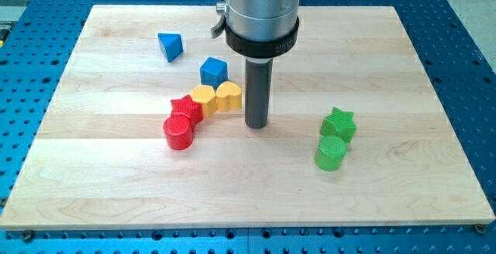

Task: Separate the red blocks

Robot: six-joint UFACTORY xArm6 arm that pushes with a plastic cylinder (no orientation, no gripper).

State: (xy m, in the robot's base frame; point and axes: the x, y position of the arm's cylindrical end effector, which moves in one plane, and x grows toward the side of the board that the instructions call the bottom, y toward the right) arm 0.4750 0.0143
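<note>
A red cylinder point(178, 132) and a red star block point(186, 110) sit touching each other left of the board's middle. A yellow hexagon-like block point(204, 97) and a yellow heart-like block point(229, 95) continue the row to the right. A blue cube point(213, 71) stands just above the yellow blocks. My tip point(256, 124) is on the board just right of the yellow heart-like block, a small gap away from it and well right of the red blocks.
A blue triangular block point(170, 46) lies at the upper left. A green star block point(339, 122) and a green cylinder point(332, 152) touch each other at the right. The wooden board point(387, 200) rests on a blue perforated table.
</note>
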